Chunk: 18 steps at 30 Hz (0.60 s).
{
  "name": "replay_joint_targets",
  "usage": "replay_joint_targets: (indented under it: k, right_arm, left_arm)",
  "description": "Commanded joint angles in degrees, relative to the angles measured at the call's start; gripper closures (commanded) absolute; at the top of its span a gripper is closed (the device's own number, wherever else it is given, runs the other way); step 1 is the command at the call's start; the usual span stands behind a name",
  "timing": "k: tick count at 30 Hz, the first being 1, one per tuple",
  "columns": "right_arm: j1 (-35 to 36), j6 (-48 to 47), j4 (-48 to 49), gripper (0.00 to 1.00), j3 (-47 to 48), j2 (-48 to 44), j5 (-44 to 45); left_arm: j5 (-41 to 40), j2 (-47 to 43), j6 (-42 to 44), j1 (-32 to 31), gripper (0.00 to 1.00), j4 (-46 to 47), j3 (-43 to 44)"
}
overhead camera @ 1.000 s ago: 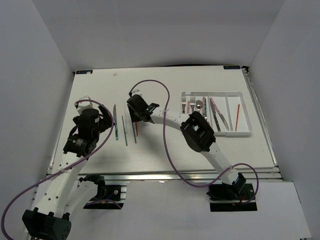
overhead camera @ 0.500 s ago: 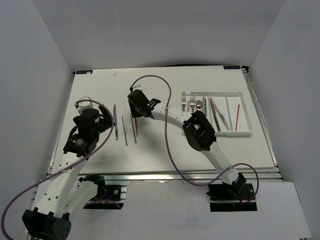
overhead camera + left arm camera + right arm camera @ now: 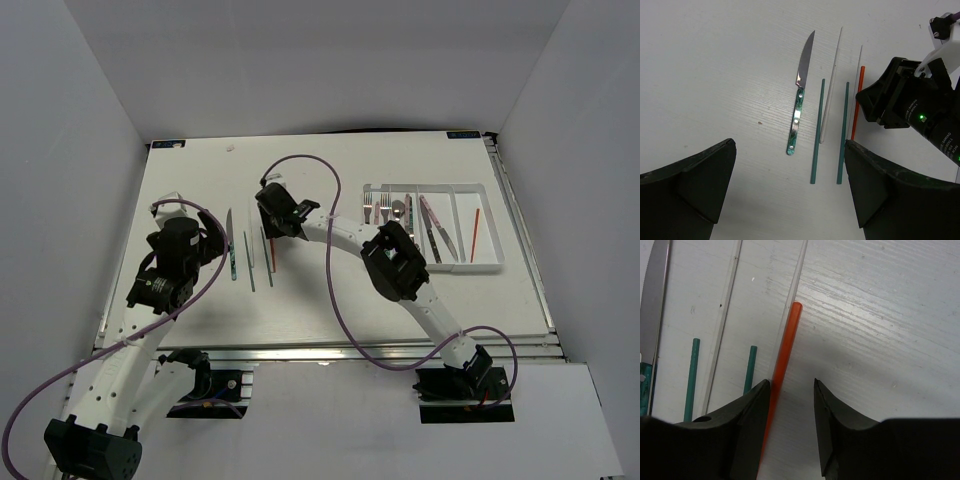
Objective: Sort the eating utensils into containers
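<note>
On the table left of centre lie a teal-handled knife, two green chopsticks, two clear chopsticks and a red chopstick. My right gripper is low over the red chopstick. Its jaws are open, and the stick lies on the table just inside the left finger. The right gripper points down at the row. Nearer the table's front, my left gripper hovers wide open and empty. The white tray at the right holds forks, spoons, knives and a red chopstick.
The right arm's black wrist stands close beside the chopstick row. A purple cable arches above the right arm. White walls enclose the table on three sides.
The right wrist has turned and shifted slightly over the chopsticks, and its jaws have narrowed a little. The left arm has not moved.
</note>
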Motion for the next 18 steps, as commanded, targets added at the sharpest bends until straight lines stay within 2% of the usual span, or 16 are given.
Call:
replay_joint_targets:
  k: [1, 11, 18]
  right_arm:
    - [-0.52, -0.18, -1.52, 0.55, 0.40, 1.42, 1.33]
    - [-0.88, 0.53, -2.84, 0.58, -0.66, 1.50, 2.47]
    - [-0.88, -0.44, -9.78, 0.59, 1.37, 3.88, 4.66]
  left_arm:
    - [0.26, -0.51, 0.43, -0.18, 0.02, 0.40, -0.10]
    - [0.17, -0.60, 0.43, -0.26, 0.02, 0.40, -0.10]
    - [0.00, -0.60, 0.35, -0.26, 0.02, 0.40, -0.01]
